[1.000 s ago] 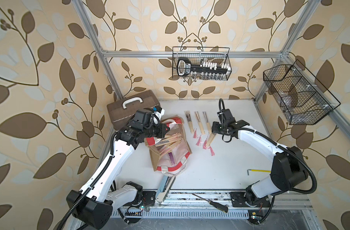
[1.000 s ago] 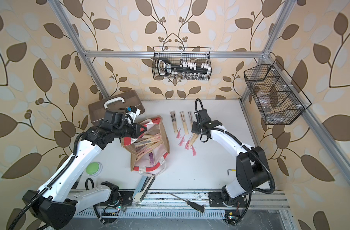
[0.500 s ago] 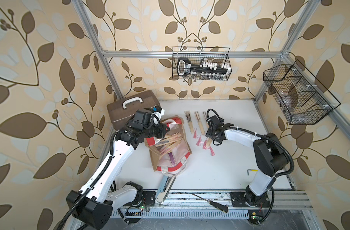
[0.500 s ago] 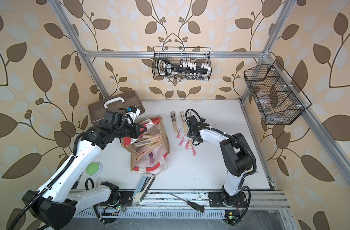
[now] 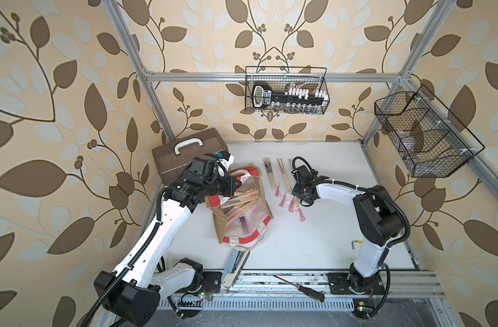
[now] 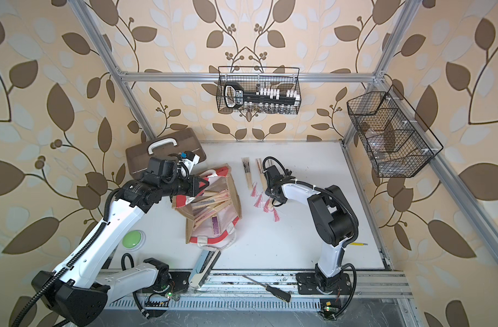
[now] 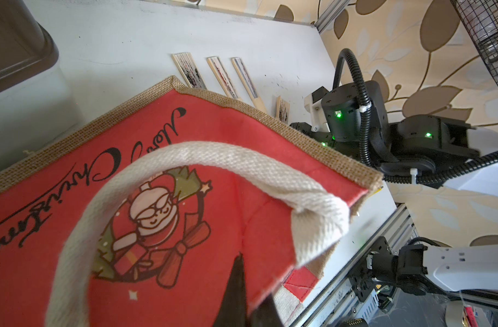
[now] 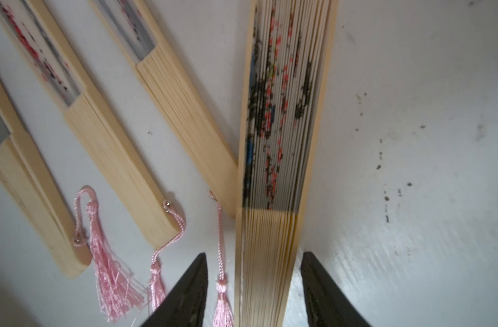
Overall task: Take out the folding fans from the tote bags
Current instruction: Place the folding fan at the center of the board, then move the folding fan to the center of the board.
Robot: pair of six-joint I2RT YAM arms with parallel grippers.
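In both top views the left arm rises from its base at the near rail and reaches, elbow sharply bent, to the tote bag (image 5: pixel 243 226). The left gripper (image 5: pixel 236 183) is at the bag's lifted red-and-white rim. The bag lies open on the surface (image 5: pixel 327 226) with a bundle of folding fans (image 5: pixel 240 199) still inside against the pale lining. The right arm stands up from its base, folds sharply at the elbow and runs low across to a row of fans laid out beside the bag. The right gripper (image 6: pixel 272 199) points down at their tassel ends. A black tool in the wire basket (image 5: pixel 286 93) carries a white label (too small to read).

In the left wrist view, the left gripper (image 7: pixel 243 300) is clenched on the edge of the bag's red panel (image 7: pixel 214 136), just below the white woven handle (image 7: pixel 214 155). The panel shows a cartoon Santa and black cursive script (it looks like a Christmas greeting, cut off by the frame and the handle).

In the right wrist view, the right gripper (image 8: pixel 254 254) is closing, its jaws standing either side of one fan (image 8: pixel 279 113) printed in black and red. One finger is right at the fan's edge. The other is apart from it, with a pink tassel cord between. Three more closed fans (image 8: pixel 106 133) lie alongside with their tassels (image 8: pixel 109 283).
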